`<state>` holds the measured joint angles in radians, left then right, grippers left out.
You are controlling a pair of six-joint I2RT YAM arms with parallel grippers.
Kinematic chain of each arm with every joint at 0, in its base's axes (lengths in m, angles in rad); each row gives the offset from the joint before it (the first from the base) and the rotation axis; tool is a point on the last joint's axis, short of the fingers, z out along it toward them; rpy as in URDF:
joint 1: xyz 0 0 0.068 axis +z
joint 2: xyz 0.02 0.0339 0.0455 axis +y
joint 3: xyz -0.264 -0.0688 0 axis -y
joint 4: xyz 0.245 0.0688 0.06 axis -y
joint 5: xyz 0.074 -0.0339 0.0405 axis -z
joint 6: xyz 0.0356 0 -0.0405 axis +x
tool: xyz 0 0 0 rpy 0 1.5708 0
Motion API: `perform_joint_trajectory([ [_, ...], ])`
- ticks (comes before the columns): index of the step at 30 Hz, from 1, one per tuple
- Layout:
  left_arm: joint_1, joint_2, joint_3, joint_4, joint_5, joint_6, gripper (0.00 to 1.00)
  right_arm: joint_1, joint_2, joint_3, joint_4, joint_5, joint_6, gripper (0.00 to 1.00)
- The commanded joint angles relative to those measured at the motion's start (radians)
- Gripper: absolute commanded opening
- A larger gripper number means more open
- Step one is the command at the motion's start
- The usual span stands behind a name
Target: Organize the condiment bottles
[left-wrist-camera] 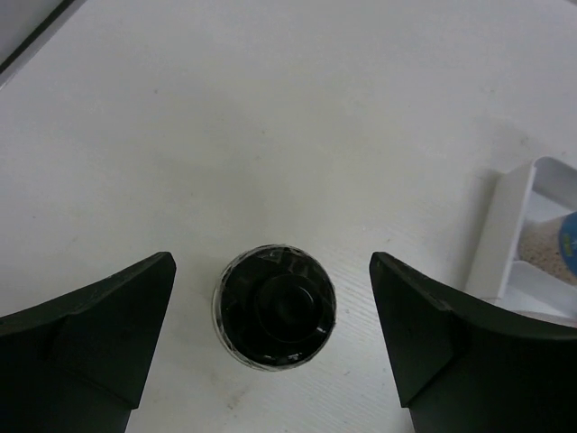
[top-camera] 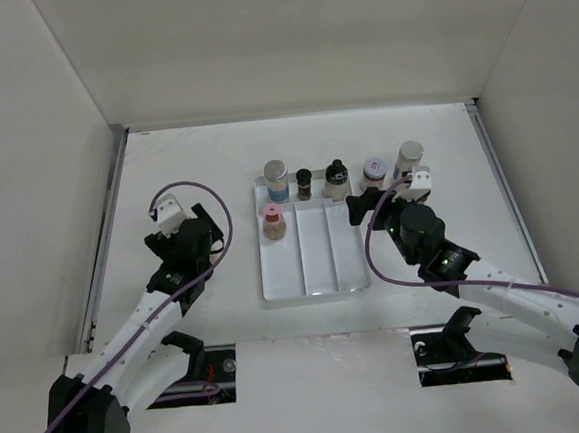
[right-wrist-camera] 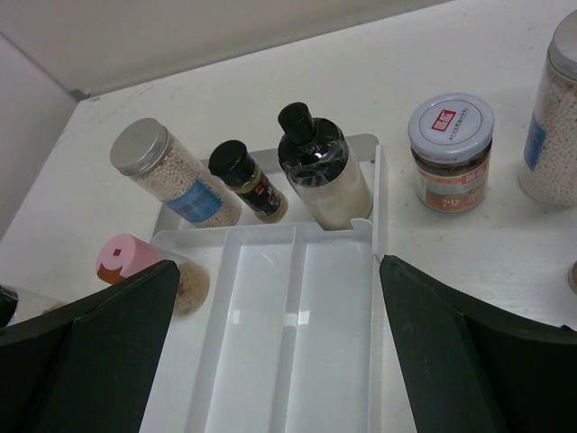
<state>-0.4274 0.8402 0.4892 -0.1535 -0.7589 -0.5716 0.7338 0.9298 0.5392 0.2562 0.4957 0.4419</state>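
Left gripper (left-wrist-camera: pixel 275 343) jaws wide, holding nothing; dark-capped bottle (left-wrist-camera: pixel 275 307) stands upright on table (left-wrist-camera: pixel 270 117) between fingers, left of white tray (top-camera: pixel 315 280). Right gripper (right-wrist-camera: pixel 279 352) also wide open, empty, above tray; left arm nearer bottle.

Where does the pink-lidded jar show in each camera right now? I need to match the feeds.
Top external: pink-lidded jar stands in the white tray's left compartment, far end.
Left wrist: not in view.
Right wrist: pink-lidded jar at left, partly behind the left finger.
Shared landmark: the white tray; the left wrist shows only its corner.
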Motion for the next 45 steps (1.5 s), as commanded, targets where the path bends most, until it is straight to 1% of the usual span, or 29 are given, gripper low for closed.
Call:
perform_joint_trajectory([
  [1, 0.04, 0.032, -0.009, 0.078, 0.059, -0.028, 0.89, -0.004, 0.003, 0.001, 0.057, -0.016, 0.009, 1.0],
  [5, 0.071, 0.123, -0.029, 0.169, 0.075, -0.03, 0.83, -0.007, 0.0, -0.001, 0.057, -0.016, 0.009, 1.0],
  [9, 0.074, 0.166, -0.034, 0.206, 0.107, -0.03, 0.67, -0.012, 0.001, -0.001, 0.057, -0.016, 0.009, 1.0],
  [11, 0.074, 0.158, -0.041, 0.206, 0.118, -0.03, 0.62, -0.012, 0.003, -0.001, 0.057, -0.017, 0.009, 1.0],
  [14, 0.08, 0.128, -0.061, 0.195, 0.144, -0.03, 0.49, -0.014, 0.0, -0.002, 0.057, -0.017, 0.009, 1.0],
  [17, 0.083, 0.07, -0.077, 0.171, 0.164, -0.031, 0.39, -0.017, -0.008, -0.004, 0.057, -0.017, 0.009, 1.0],
  [19, 0.075, 0.01, -0.067, 0.134, 0.156, -0.031, 0.35, -0.021, -0.009, -0.005, 0.057, -0.017, 0.009, 1.0],
  [22, 0.049, -0.082, -0.032, 0.082, 0.144, -0.03, 0.33, -0.023, -0.003, -0.005, 0.057, -0.019, 0.011, 1.0],
  [24, 0.013, -0.111, 0.0, 0.052, 0.13, -0.03, 0.33, -0.024, 0.0, -0.004, 0.057, -0.019, 0.011, 1.0],
  [26, -0.045, -0.118, 0.028, 0.035, 0.122, -0.033, 0.32, -0.026, 0.001, -0.004, 0.057, -0.019, 0.011, 1.0],
  [28, -0.131, -0.112, 0.045, 0.035, 0.107, -0.051, 0.32, -0.029, 0.003, -0.004, 0.057, -0.019, 0.011, 1.0],
  [31, -0.286, -0.058, 0.077, 0.057, 0.072, -0.1, 0.32, -0.03, 0.009, -0.004, 0.057, -0.019, 0.011, 1.0],
  [33, -0.381, 0.002, 0.109, 0.089, 0.044, -0.106, 0.32, -0.03, 0.017, -0.002, 0.057, -0.019, 0.011, 1.0],
  [36, -0.478, 0.078, 0.152, 0.112, 0.021, -0.106, 0.32, -0.032, 0.015, -0.002, 0.057, -0.02, 0.009, 1.0],
  [39, -0.523, 0.126, 0.16, 0.133, 0.009, -0.108, 0.32, -0.041, 0.0, -0.007, 0.057, -0.022, 0.009, 1.0],
  [42, -0.564, 0.2, 0.146, 0.201, 0.013, -0.109, 0.32, -0.064, -0.006, -0.012, 0.057, -0.022, 0.011, 1.0],
  [45, -0.583, 0.284, 0.144, 0.242, 0.004, -0.102, 0.32, -0.098, 0.009, -0.007, 0.043, -0.019, 0.015, 0.9],
])
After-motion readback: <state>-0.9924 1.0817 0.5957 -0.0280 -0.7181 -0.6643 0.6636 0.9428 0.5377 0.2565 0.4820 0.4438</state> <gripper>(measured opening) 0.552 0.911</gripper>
